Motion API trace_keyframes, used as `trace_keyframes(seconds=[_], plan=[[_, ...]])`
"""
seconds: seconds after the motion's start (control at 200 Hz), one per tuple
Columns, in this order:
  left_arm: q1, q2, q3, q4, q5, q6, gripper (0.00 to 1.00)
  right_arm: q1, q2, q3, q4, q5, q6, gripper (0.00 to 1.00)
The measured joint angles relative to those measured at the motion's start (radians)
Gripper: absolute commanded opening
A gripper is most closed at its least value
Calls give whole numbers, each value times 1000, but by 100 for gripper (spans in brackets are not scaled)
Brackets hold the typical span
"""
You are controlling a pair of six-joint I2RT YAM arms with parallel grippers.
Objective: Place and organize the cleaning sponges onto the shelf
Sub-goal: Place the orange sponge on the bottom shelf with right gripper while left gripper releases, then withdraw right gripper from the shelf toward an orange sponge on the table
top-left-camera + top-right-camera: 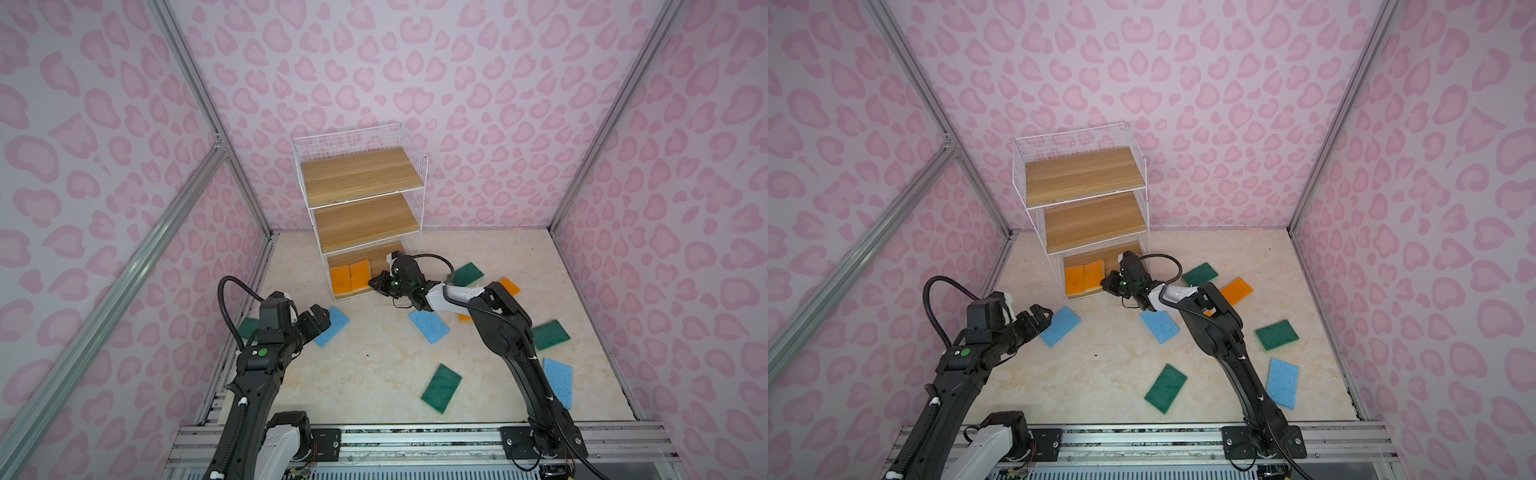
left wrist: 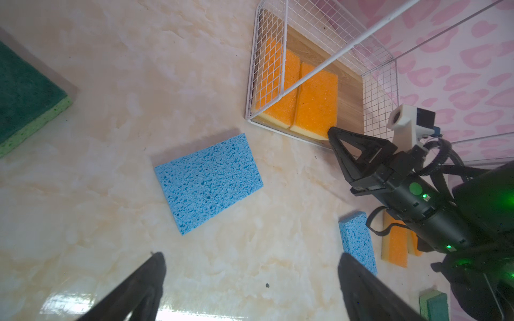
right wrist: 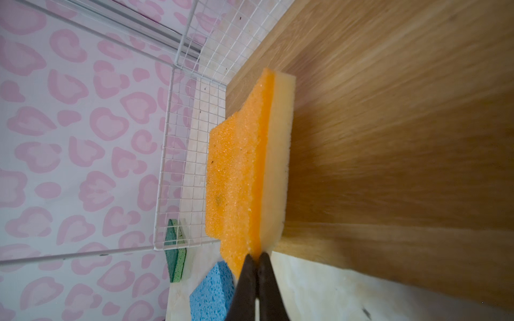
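Noted left fingers (image 2: pixel 144 280) spread wide near a blue sponge (image 2: pixel 208 182), left side of tabletop (image 1: pixel 374 365). Found right fingers (image 3: pixel 250 278) pressed together, tips touching the near edge of an orange sponge (image 1: pixel 360 275) on the shelf's (image 1: pixel 361 174) bottom board, right of a second orange sponge (image 1: pixel 340 278).

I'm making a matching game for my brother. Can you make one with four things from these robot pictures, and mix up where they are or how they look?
Things:
1. left gripper
2. right gripper
3. pair of orange sponges
4. light blue sponge nearest the left gripper

Places and states:
A. lying flat on the table
B. jaws shut
C. side by side on the bottom board of the shelf
D. jaws wide open

Pairs: 1-D, 2-B, 3-C, 4-A.
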Motion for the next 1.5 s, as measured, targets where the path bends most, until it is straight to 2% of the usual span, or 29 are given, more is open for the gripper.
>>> trace_keyframes(seconds=[0.105, 0.14, 0.215, 0.22, 0.25, 0.32, 0.395, 0.505, 0.775, 0.885, 1.025, 1.16, 1.33, 1.5], plan=[[0, 2, 0, 2, 2, 0, 98, -2, 10, 12, -8, 3, 0, 9], [0, 3, 0, 2, 3, 0, 98, -2, 13, 14, -10, 4, 0, 15], [0, 8, 0, 2, 7, 0, 98, -4, 17, 14, -13, 7, 3, 41], [0, 8, 0, 2, 7, 0, 98, -5, 18, 14, -14, 6, 3, 45], [0, 8, 0, 2, 7, 0, 98, -6, 19, 14, -14, 6, 3, 51], [0, 11, 0, 3, 8, 1, 98, -9, 24, 18, -19, 3, 5, 71], [0, 15, 0, 2, 8, 1, 98, -10, 23, 23, -5, -2, 10, 78], [0, 16, 0, 4, 8, 1, 98, -11, 17, 10, 17, -3, 10, 82], [0, 19, -2, 3, 8, 1, 98, -14, -15, -65, 68, -13, 22, 81], [0, 14, -5, 2, 7, 1, 98, -14, -24, -88, 69, -15, 32, 71], [0, 9, -6, 2, 7, 0, 98, -15, -31, -116, 63, -4, 44, 44], [0, 9, -7, 2, 7, 0, 98, -15, -35, -131, 70, -1, 55, 28], [0, 9, -7, 2, 7, 0, 98, -15, -28, -124, 78, -2, 65, 16], [0, 9, -7, 2, 7, 0, 98, -15, -10, -97, 87, -1, 81, 15]])
